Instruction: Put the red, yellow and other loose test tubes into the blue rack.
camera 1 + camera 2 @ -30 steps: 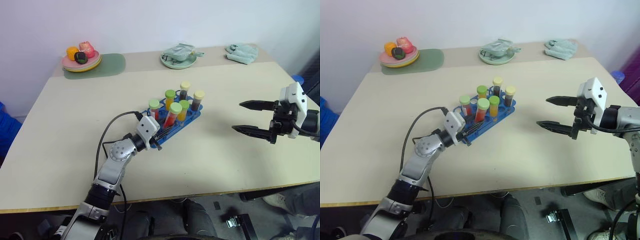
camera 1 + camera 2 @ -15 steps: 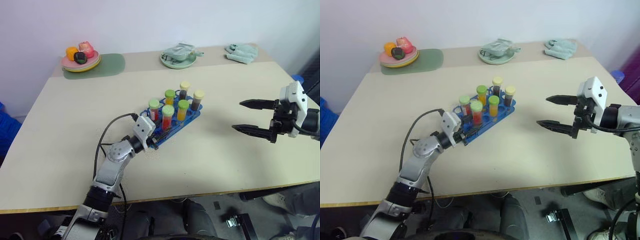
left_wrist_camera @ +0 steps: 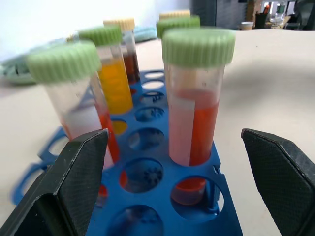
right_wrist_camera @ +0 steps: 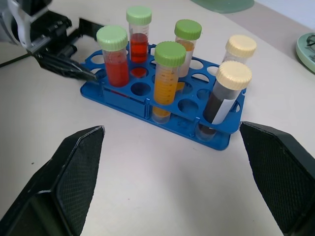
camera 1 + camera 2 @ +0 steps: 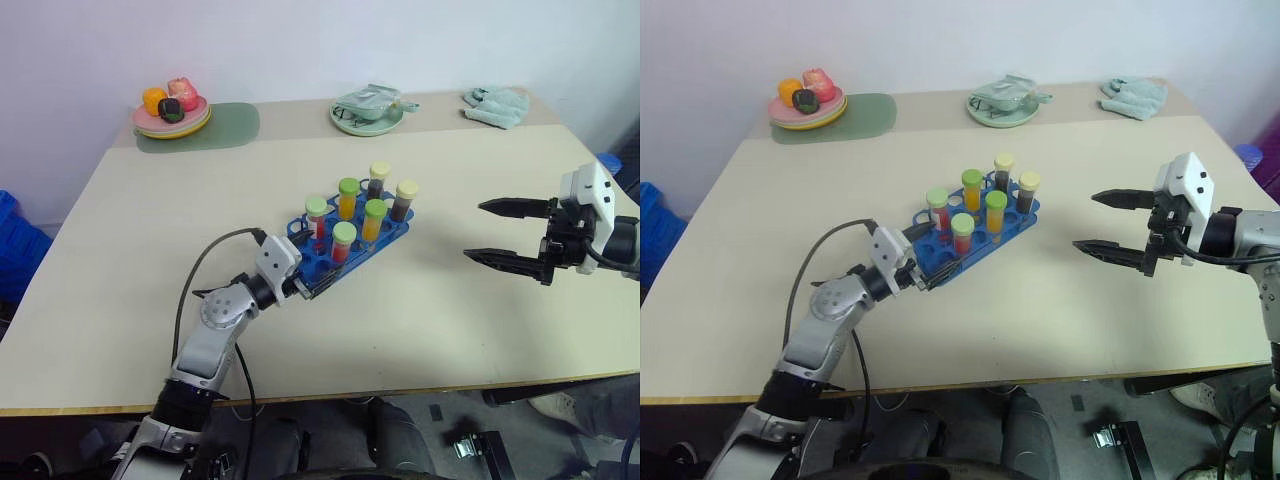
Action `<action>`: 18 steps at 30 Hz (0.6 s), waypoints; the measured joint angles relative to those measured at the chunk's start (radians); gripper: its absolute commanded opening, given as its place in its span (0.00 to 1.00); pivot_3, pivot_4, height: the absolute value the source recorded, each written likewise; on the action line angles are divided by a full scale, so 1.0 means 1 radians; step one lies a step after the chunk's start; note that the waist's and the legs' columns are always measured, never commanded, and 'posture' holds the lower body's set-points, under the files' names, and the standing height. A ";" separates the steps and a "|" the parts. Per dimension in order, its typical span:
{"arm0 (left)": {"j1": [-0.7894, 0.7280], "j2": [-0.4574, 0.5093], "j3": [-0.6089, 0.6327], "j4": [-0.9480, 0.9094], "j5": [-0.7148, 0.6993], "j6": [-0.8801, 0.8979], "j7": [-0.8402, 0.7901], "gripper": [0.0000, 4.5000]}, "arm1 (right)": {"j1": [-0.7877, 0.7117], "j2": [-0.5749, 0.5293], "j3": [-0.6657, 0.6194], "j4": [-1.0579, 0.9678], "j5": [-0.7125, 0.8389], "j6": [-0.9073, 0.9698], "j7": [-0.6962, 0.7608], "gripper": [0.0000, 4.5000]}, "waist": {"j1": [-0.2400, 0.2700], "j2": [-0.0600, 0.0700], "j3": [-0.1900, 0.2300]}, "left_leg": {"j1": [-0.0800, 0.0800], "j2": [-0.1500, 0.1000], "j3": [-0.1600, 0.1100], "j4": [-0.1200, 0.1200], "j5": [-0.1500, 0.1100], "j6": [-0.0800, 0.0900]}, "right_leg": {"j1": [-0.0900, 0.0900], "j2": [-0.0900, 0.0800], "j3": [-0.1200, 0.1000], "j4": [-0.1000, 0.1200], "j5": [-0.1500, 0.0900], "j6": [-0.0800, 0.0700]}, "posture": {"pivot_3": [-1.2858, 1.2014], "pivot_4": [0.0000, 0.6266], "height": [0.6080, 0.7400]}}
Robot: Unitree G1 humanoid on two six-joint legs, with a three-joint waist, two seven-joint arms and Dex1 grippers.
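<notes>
The blue rack lies slantwise in the middle of the table. Several test tubes stand upright in it, holding red, orange-yellow and dark brown liquid under green or pale yellow caps. Closest to my left gripper is a red tube with a green cap. My left gripper sits at the rack's near end, open, its fingers level and spread either side of that tube without touching it. My right gripper hovers open above the table, well to the right of the rack, with nothing in it.
Along the far edge of the table are a plate of toy fruit on a green mat, a green plate with small items, and a pale green cloth. A blue object stands beyond the left edge.
My left gripper let go of the green-capped red tube, which now stands upright in the rack. It opened wide and drew back a little. The right arm has not moved.
</notes>
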 measured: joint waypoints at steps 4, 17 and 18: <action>0.048 0.070 0.037 -0.089 -0.045 0.042 -0.034 0.98 | -0.005 0.000 0.008 0.012 -0.001 -0.009 0.001 1.00 | -0.002 0.000 0.002 | 0.000 0.000 0.000 0.000 0.000 0.000 | 0.000 0.000 0.000 0.000 0.000 0.000 | 0.52 0.24 1.00; 0.079 0.432 0.391 -0.222 -0.438 0.289 -0.280 0.98 | 0.018 0.000 0.018 0.071 -0.012 -0.051 0.052 1.00 | -0.002 0.001 0.015 | 0.000 0.001 0.000 0.000 0.000 0.000 | -0.001 0.001 0.000 0.001 0.000 0.000 | 0.52 0.24 1.00; 0.065 0.464 0.409 -0.212 -0.460 0.308 -0.306 0.98 | 0.023 0.000 0.015 0.081 -0.012 -0.060 0.059 1.00 | -0.002 0.001 0.015 | 0.000 0.000 0.000 0.000 0.000 0.000 | -0.001 0.001 0.000 0.001 0.000 0.000 | 0.52 0.24 1.00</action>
